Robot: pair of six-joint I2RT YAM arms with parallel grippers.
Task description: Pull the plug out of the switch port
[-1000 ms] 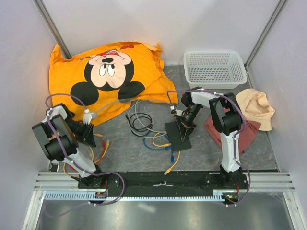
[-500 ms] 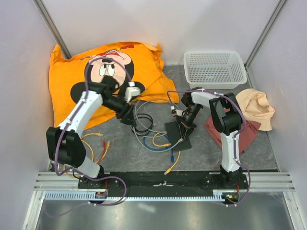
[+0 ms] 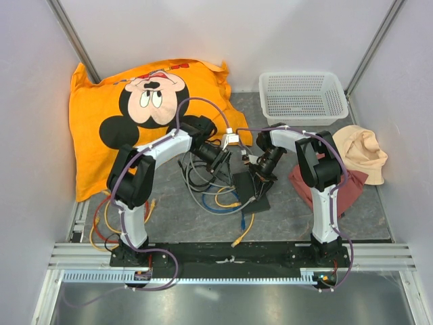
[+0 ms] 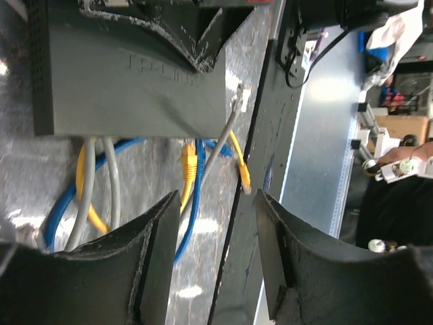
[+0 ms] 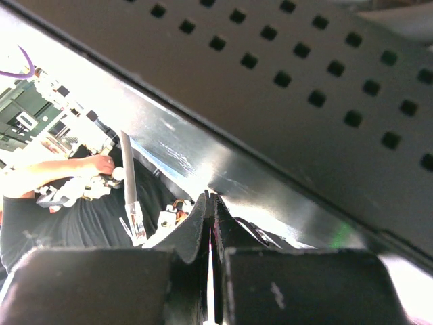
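The flat black switch (image 3: 243,184) lies mid-table, and my right gripper (image 3: 260,174) presses down on its top, shut with nothing between the fingers. In the right wrist view the shut fingertips (image 5: 210,208) are clear of the switch's vented face (image 5: 304,68). In the left wrist view the switch (image 4: 135,74) fills the top, with yellow and grey cables (image 4: 95,169) running into its lower edge. A grey cable's bare plug (image 4: 238,95) lies loose across the switch's corner. My left gripper (image 3: 222,161) hovers open just left of the switch, over blue and yellow cables (image 4: 193,189).
A tangle of grey, black, blue and yellow cables (image 3: 203,177) lies left of the switch. An orange Mickey cloth (image 3: 149,101) covers the back left. A white mesh basket (image 3: 301,95) stands at the back right, with beige (image 3: 365,152) and maroon cloths (image 3: 352,193) beside the right arm.
My left arm has swung from the table's left side across to the cable tangle beside the switch, and its jaws have opened. The right gripper has stayed on the switch.
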